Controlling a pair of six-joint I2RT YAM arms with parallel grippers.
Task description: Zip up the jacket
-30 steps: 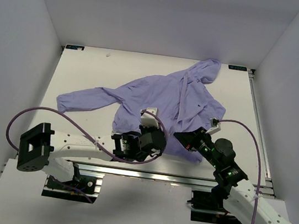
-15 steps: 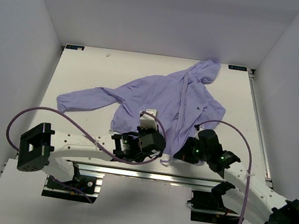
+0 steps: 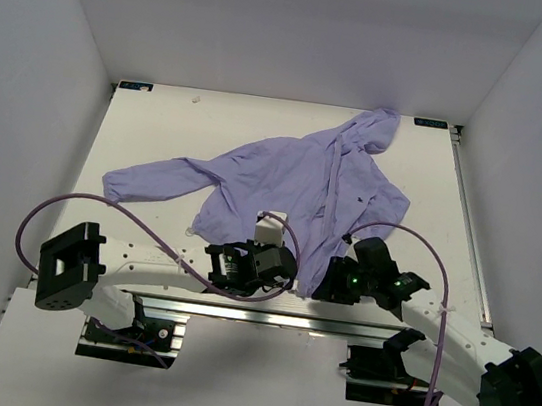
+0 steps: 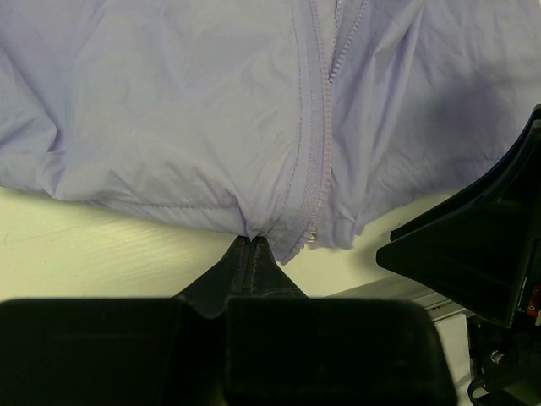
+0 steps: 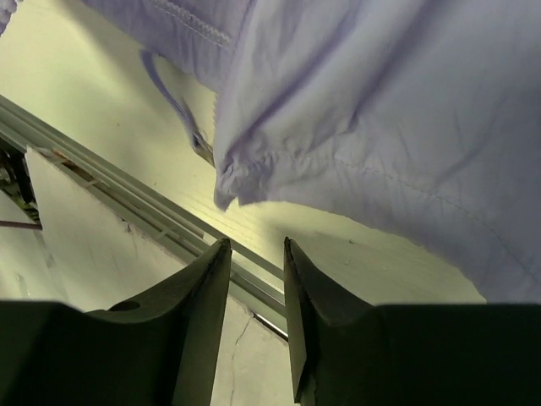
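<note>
The lavender hooded jacket (image 3: 294,181) lies spread on the table, hood at the back right, one sleeve out to the left. Its front zipper (image 4: 321,144) runs up the middle of the left wrist view. My left gripper (image 4: 252,238) is shut, pinching the jacket's bottom hem just left of the zipper's lower end; it shows at the hem in the top view (image 3: 284,273). My right gripper (image 5: 256,244) is open and empty, just below the hem corner of the jacket (image 5: 380,110), near the table's front edge; it sits beside the hem in the top view (image 3: 329,282).
The metal rail (image 5: 152,220) along the table's front edge runs just beneath the right gripper. White walls enclose the table (image 3: 159,137) on three sides. The purple cables of both arms loop over the near edge.
The right gripper has moved down from the jacket's right side to the hem by the front edge. The left gripper has drawn the hem slightly nearer.
</note>
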